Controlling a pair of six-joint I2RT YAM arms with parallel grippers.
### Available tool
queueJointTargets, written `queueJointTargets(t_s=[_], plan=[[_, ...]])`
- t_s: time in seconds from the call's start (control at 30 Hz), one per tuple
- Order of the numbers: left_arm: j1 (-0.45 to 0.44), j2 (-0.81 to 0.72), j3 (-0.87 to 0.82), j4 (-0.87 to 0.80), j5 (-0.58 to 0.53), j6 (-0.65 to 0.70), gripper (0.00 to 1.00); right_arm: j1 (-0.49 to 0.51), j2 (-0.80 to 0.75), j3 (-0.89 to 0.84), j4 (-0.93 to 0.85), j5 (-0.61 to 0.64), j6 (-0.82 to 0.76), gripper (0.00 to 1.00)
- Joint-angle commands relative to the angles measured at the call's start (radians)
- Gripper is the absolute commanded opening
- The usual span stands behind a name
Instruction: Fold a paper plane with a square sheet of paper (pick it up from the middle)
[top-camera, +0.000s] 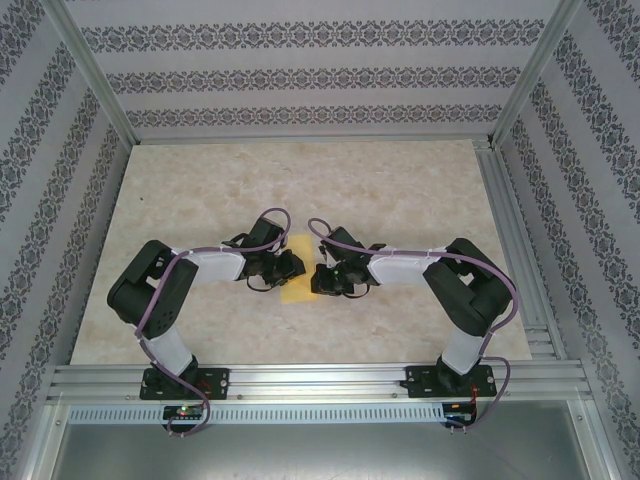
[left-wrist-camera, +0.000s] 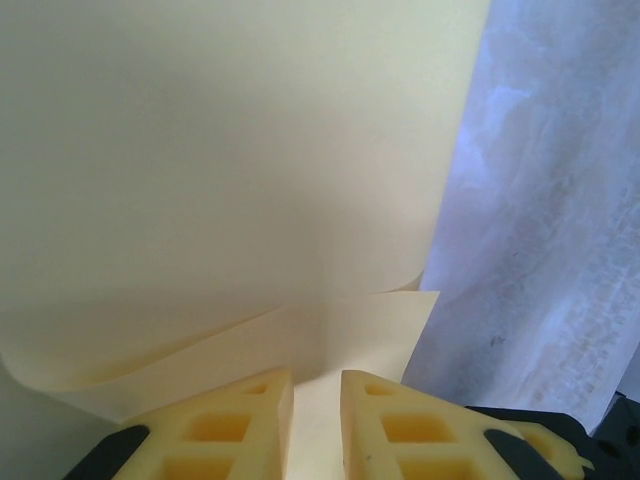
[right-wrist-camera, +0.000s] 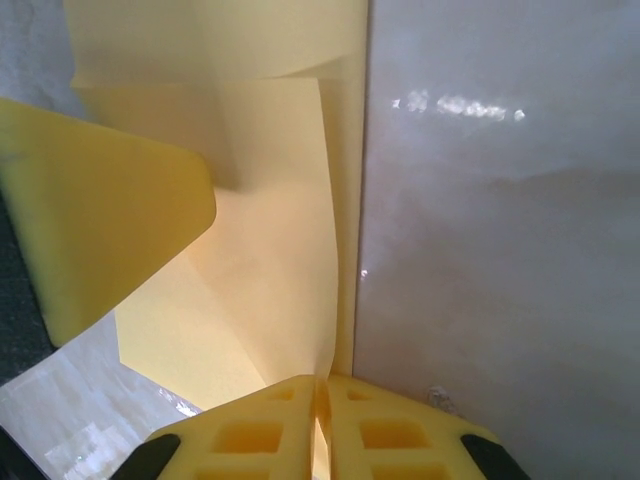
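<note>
The yellow-orange square sheet of paper (top-camera: 298, 288) lies at the table's middle between both grippers, partly folded. In the left wrist view the sheet (left-wrist-camera: 220, 150) curls up in front of my left gripper (left-wrist-camera: 317, 385), whose fingers stand a narrow gap apart over a flat layer of it. In the right wrist view the paper (right-wrist-camera: 270, 230) shows overlapping layers and a raised curled flap (right-wrist-camera: 110, 210). One upright edge of it runs straight into my right gripper (right-wrist-camera: 322, 388), whose fingers pinch it. From above, the left gripper (top-camera: 286, 266) and right gripper (top-camera: 325, 280) face each other.
The marble-patterned tabletop (top-camera: 400, 190) stretches wide behind and beside the arms. Aluminium frame rails (top-camera: 300, 380) run along the near edge, and patterned walls close in the sides and back. Bare table (right-wrist-camera: 500, 250) lies right of the right gripper.
</note>
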Motion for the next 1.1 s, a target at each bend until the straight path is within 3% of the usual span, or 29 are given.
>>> queueJointTargets(t_s=[0.0, 0.17, 0.27, 0.7, 1.07], plan=[[-0.005, 0.031, 0.015, -0.062, -0.035, 0.026, 0.21, -0.007, -0.025, 0.024, -0.058, 0.06, -0.003, 0.15], [-0.005, 0.037, 0.015, -0.08, -0.041, 0.028, 0.21, -0.005, -0.146, 0.04, -0.115, 0.127, -0.056, 0.27], [-0.005, 0.038, 0.013, -0.08, -0.042, 0.028, 0.21, 0.003, -0.185, 0.047, -0.129, 0.146, -0.076, 0.28], [-0.005, 0.038, 0.015, -0.083, -0.04, 0.03, 0.19, 0.067, -0.023, 0.111, -0.089, 0.057, -0.084, 0.14], [-0.005, 0.04, 0.018, -0.083, -0.04, 0.03, 0.19, 0.062, 0.039, 0.101, -0.137, 0.083, -0.088, 0.13]])
